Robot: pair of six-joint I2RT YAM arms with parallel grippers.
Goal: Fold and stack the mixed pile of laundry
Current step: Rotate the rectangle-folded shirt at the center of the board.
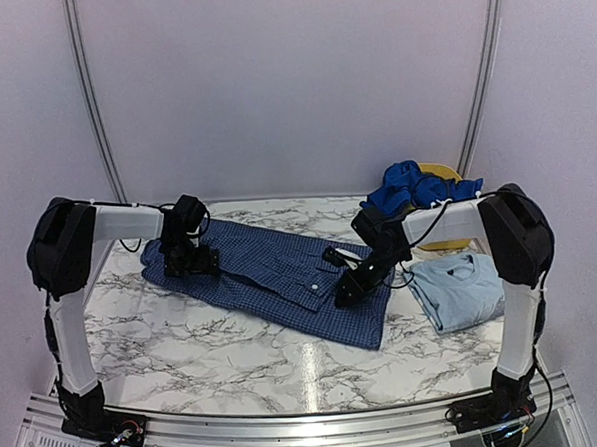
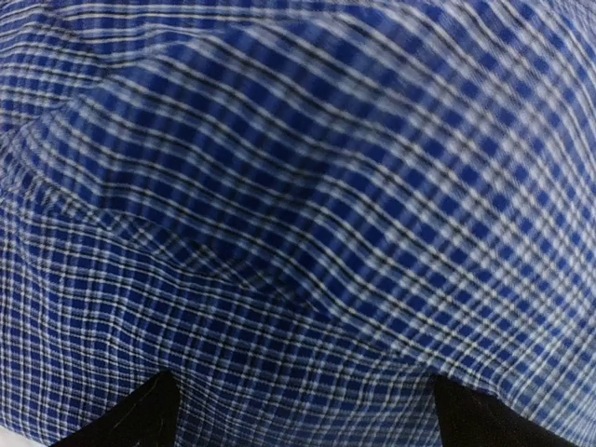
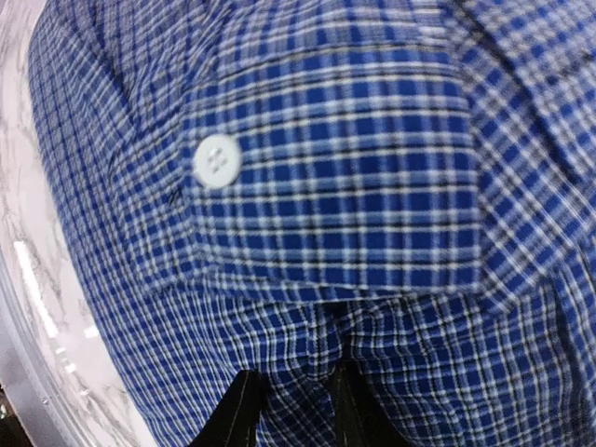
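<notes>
L arm reaches in from near-left, elbow high, wrist bent down. L gripper sits low on the far-left end of the shirt. R arm comes in from near-right, forearm sloping down and left. R gripper is on the shirt's right part, near a white button.

Shirt lies spread flat across mid table, running far-left to near-right. Bare marble shows near of it and at the left, and the 2 arms are well apart. Just beside the shirt's right edge lies a folded tee. At far-right a blue piece is heaped on a basket, close behind R arm.

L fingers stand wide. Checked cloth lies close under the tips and across the gap btwn them, not pinched. R fingers are narrow, w/ a raised ridge of shirt cloth in the gap; can't tell if they clamp it.
</notes>
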